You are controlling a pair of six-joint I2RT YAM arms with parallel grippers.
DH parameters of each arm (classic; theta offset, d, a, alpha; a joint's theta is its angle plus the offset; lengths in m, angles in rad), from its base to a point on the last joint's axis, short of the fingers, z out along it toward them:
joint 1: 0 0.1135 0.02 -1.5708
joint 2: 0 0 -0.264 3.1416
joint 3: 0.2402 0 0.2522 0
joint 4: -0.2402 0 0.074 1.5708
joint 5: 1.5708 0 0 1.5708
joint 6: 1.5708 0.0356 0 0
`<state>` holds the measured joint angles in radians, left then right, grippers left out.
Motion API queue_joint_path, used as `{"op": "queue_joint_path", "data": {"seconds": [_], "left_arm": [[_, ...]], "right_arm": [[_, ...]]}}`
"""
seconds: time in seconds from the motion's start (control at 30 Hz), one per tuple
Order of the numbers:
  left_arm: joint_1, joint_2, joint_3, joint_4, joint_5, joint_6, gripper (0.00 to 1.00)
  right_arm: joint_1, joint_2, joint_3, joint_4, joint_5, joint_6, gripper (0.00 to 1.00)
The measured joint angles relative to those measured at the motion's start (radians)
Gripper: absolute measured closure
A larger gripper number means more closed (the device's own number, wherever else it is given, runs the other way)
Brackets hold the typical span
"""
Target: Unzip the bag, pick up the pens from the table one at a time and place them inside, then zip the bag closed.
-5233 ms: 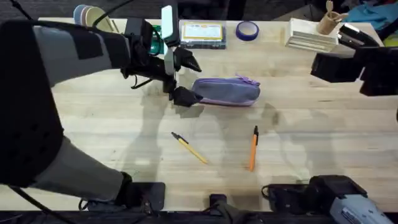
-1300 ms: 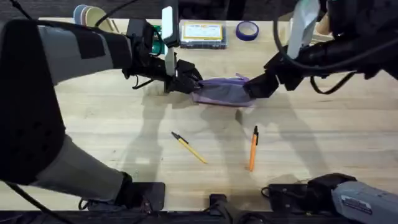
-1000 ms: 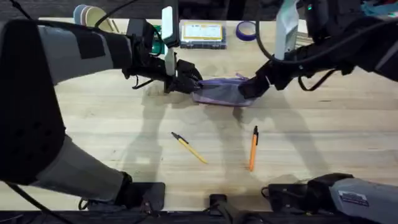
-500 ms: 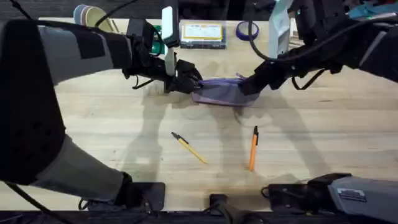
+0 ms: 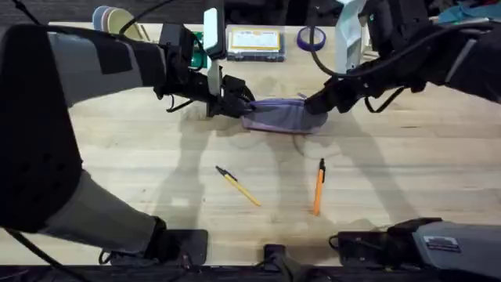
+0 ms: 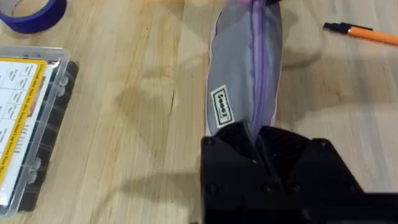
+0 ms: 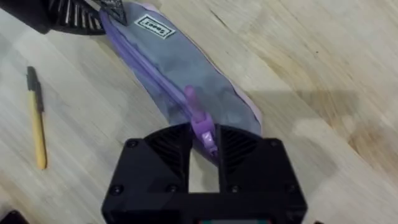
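Note:
The lilac and grey bag [image 5: 282, 114] lies on the table [image 5: 407, 180], zipper up. My left gripper [image 5: 236, 105] is shut on its left end, where black fingers [image 6: 267, 168] pinch the bag [image 6: 245, 81]. At the right end my right gripper [image 5: 316, 103] is closing on the purple pull tab [image 7: 202, 129], which stands between its fingers [image 7: 166, 149] above the bag [image 7: 186, 81]. The zipper looks closed along its length. The yellow pen [image 5: 239, 186] and the orange pen [image 5: 318, 188] lie loose on the wood nearer the bases. They also show as yellow pen [image 7: 37, 118] and orange pen [image 6: 367, 34].
Along the far edge stand a clear plastic box [image 5: 254, 41] with yellow contents, a blue tape roll [image 5: 311, 37] and stacked cups [image 5: 113, 19]. In the left wrist view the clear box [image 6: 25, 124] and the tape roll [image 6: 31, 12] sit beside the bag.
My right arm came in from the right edge and is closing onto the bag's right end at the pull tab. The left gripper closed on the left end. The pens have not moved.

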<state>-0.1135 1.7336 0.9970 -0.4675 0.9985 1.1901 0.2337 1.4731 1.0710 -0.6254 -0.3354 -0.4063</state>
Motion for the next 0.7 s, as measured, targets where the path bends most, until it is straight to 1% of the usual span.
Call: {"op": "queue_joint_path", "data": {"seconds": [0.07,0.2,0.33,0.47,0.7], "left_arm": [[0.0,0.0,0.0,0.0,0.0,0.0,0.957],[0.0,0.0,0.0,0.0,0.0,0.0,0.957],[0.0,0.0,0.0,0.0,0.0,0.0,0.957],[0.0,0.0,0.0,0.0,0.0,0.0,0.957],[0.0,0.0,0.0,0.0,0.0,0.0,0.957]], "right_arm": [[0.0,0.0,0.0,0.0,0.002,0.001,0.774],[0.0,0.0,0.0,0.0,0.003,0.001,0.828],[0.0,0.0,0.0,0.001,0.003,0.0,0.85],[0.0,0.0,0.0,0.001,0.003,-0.002,0.894],[0.0,0.0,0.0,0.001,0.003,-0.006,0.917]]}}
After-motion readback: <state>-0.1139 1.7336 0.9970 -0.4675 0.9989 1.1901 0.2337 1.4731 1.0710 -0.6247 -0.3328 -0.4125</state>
